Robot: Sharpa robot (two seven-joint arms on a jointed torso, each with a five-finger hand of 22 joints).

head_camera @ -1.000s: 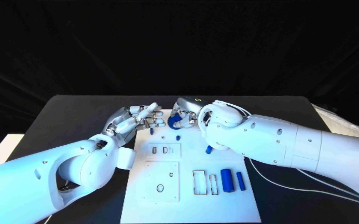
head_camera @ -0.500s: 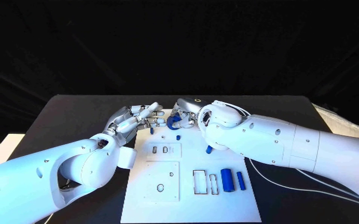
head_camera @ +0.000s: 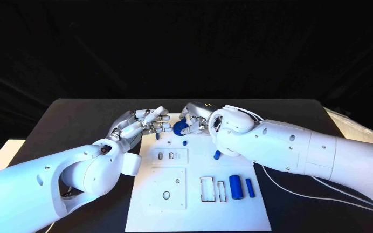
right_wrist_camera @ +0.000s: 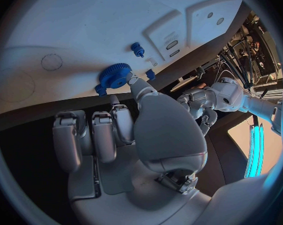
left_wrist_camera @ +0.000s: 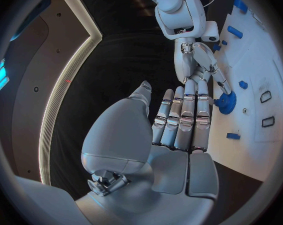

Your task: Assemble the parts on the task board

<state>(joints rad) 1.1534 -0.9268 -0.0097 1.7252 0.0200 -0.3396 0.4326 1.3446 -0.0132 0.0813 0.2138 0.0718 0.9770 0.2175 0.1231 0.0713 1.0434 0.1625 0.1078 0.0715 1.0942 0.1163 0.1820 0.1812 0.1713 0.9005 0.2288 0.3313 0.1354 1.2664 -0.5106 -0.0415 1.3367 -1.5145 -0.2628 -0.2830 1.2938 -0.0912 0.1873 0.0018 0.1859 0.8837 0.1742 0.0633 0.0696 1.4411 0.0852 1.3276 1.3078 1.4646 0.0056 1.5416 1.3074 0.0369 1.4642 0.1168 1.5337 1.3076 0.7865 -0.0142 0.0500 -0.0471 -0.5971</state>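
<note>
- Nearest on the white task board (head_camera: 198, 211) are a big blue cylinder (head_camera: 236, 186) and a thin blue bar (head_camera: 249, 187). They lie side by side, near the board's right edge.
- Just left of them are two empty box-shaped slots (head_camera: 212, 189) cut into the board.
- Left of the slots sits a square plate (head_camera: 165, 189) with an oval hole and a small round hole in it.
- A little farther is a smaller plate (head_camera: 170, 156) with two little slots.
- To its right a small blue peg (head_camera: 216, 155) stands on the board, right by the right arm.
- Another small blue peg (head_camera: 186, 143) stands just past the smaller plate.
- The left hand (head_camera: 140, 124) is over the counter (head_camera: 70, 120), at the board's far left corner. Its fingers (left_wrist_camera: 182, 116) are straight and lie close side by side. They hold nothing.
- A thin blue pin (head_camera: 158, 135) stands on the board just beside those fingers.
- The right hand (head_camera: 197, 118) is at the far end of the board, across from the left hand.
- It touches a blue gear (right_wrist_camera: 115, 75) with the tip of one finger. The gear sits on the board with its teeth showing. The other fingers (right_wrist_camera: 93, 133) are curled in and do not touch it.
- I cannot tell if the gear is pinched or only touched.
- The two hands are near each other, with the gear between them.
</note>
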